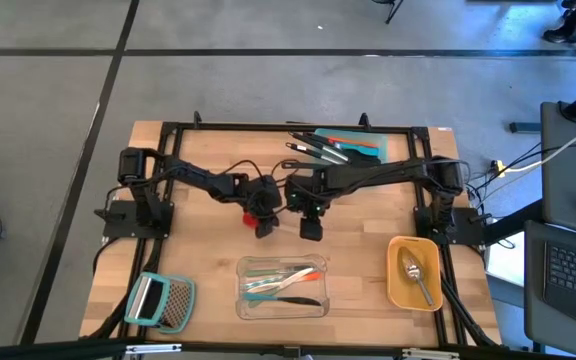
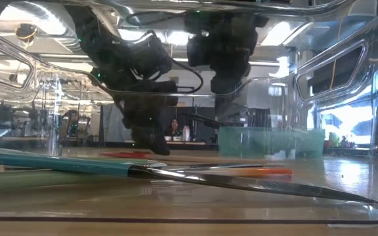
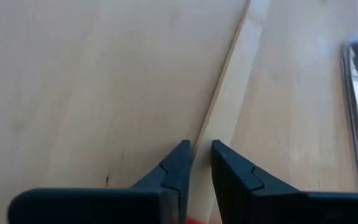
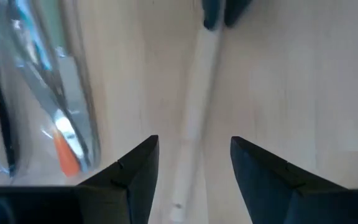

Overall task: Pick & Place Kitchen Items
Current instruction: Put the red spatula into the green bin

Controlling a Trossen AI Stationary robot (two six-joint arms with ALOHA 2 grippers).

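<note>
A: So, how do the jaws of the left gripper (image 3: 197, 165) stand?

B: Nearly together, one on each side of a pale wooden handle (image 3: 229, 106) that lies on the table (image 1: 198, 160). They pinch it near its red end, at the red spatula (image 1: 253, 215) in the middle of the table.

A: And the right gripper (image 4: 194, 162)?

B: Its jaws stand wide apart over the same pale handle, holding nothing. It hangs just to the right of the left one.

A: Where are the other utensils?

B: Several slim tools, teal, orange, green and black, lie in the clear tray (image 1: 320, 305) near the middle of the front edge. From table height, a teal-handled knife (image 2: 176, 174) and an orange tool (image 2: 268, 172) show inside it. A silver spoon (image 1: 415, 272) lies in the yellow dish (image 1: 396, 285) at the near right. Black utensils with steel handles (image 1: 313, 148) rest on a teal tray (image 1: 368, 146) at the far edge.

A: Anything at the near left?

B: A metal box grater (image 1: 173, 303) with teal trim.
</note>
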